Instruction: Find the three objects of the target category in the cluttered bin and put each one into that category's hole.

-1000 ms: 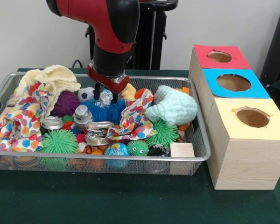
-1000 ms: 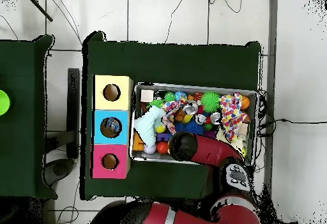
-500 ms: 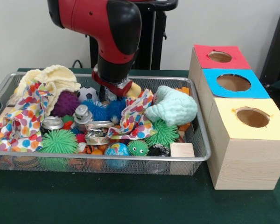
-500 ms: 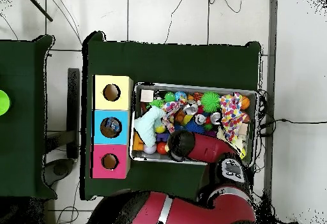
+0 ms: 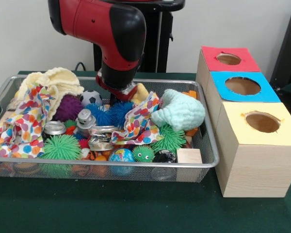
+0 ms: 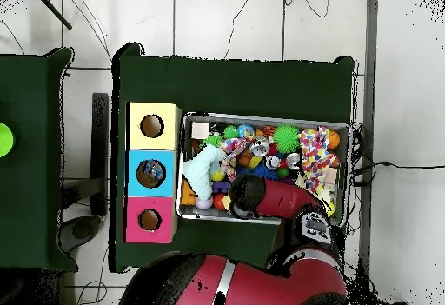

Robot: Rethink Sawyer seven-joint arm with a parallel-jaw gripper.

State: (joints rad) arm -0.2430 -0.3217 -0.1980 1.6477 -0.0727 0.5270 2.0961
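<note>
Moved toward bin (image 5: 211, 156) back edge, gripper (image 5: 117, 95) lower; jaw state impossible to tell. Crushed can (image 5: 101, 137) looks light, stiff, slippery: grip across flattened sides.

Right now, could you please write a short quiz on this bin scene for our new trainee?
1. True or false: the red and black robot arm reaches down into the wire mesh bin.
2. Which coloured top lies between the other two on the wooden boxes? A) red B) blue C) yellow
3. Fill in: the small black-and-white ball is patterned like a ____ ball.

Key: 1 true; 2 B, the blue top; 3 soccer.
</note>
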